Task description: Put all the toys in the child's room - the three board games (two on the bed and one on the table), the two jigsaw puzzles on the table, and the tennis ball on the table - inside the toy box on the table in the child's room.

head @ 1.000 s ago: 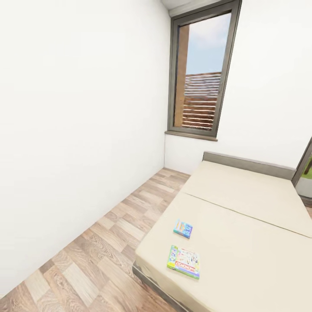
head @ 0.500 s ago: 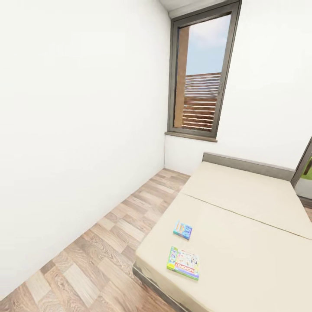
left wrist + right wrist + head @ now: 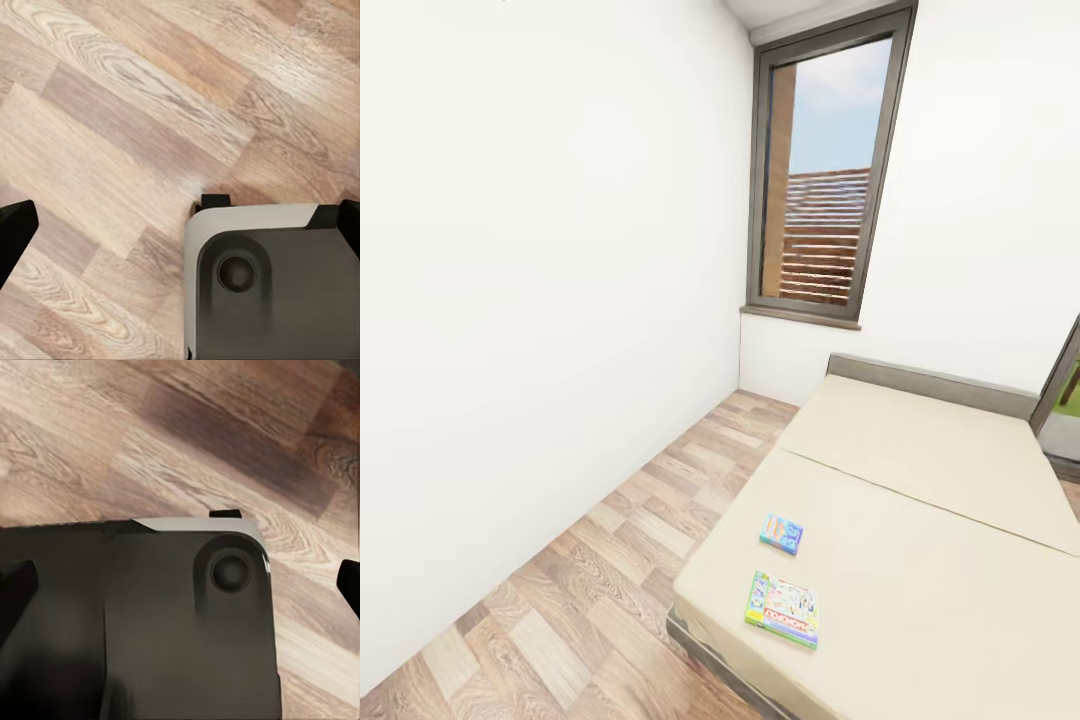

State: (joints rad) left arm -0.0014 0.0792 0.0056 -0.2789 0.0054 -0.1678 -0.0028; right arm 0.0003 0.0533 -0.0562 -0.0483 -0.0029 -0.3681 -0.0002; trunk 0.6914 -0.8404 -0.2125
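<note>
Nearest, the left gripper (image 3: 180, 225) is hanging over the wood floor (image 3: 590, 600) with its dark fingertips (image 3: 13, 234) spread wide at the frame edges, released and holding nothing; the right gripper (image 3: 180, 585) is doing the same above the robot base (image 3: 142, 622). In the head view, a strip of bare floor is running between the white left wall (image 3: 510, 300) and the bed (image 3: 930, 520). Two board games are lying near the bed's near-left corner: the green-bordered box (image 3: 783, 608) close to the near edge, the smaller blue box (image 3: 781, 533) just beyond it, apart. Farther off, the headboard (image 3: 930, 385) is sitting against the far wall beneath the tall window (image 3: 822, 170).
</note>
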